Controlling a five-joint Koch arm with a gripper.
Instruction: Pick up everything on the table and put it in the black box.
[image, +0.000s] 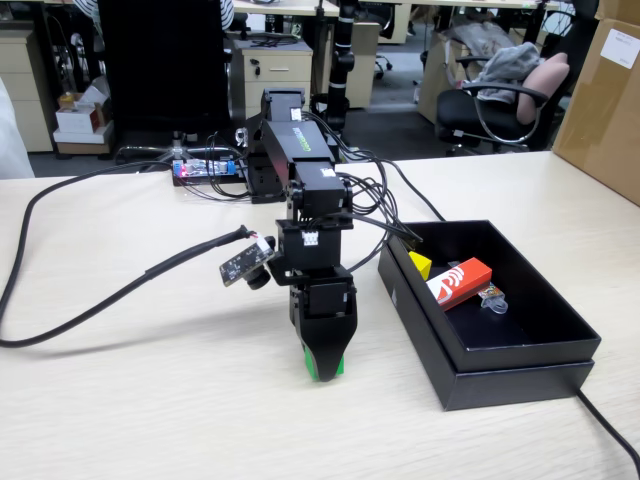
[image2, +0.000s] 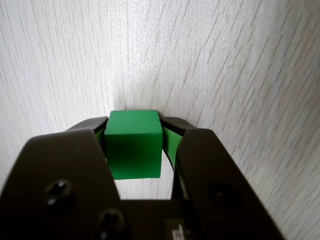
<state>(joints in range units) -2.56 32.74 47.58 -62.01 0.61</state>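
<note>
My gripper (image2: 135, 122) is shut on the small green cube (image2: 133, 145), one jaw on each side of it. In the fixed view the gripper (image: 324, 372) points straight down at the table (image: 150, 400), left of the black box (image: 520, 380). Whether the cube touches the tabletop cannot be told. Inside the box lie the yellow cube (image: 420, 264) and, beside it, the red box with white stripes (image: 458, 283).
A small colourful packet (image: 491, 297) also lies in the black box. Black cables (image: 90, 300) trail across the table's left side and behind the arm. A circuit board (image: 205, 168) sits at the back. A brown carton (image: 610, 100) stands at the far right.
</note>
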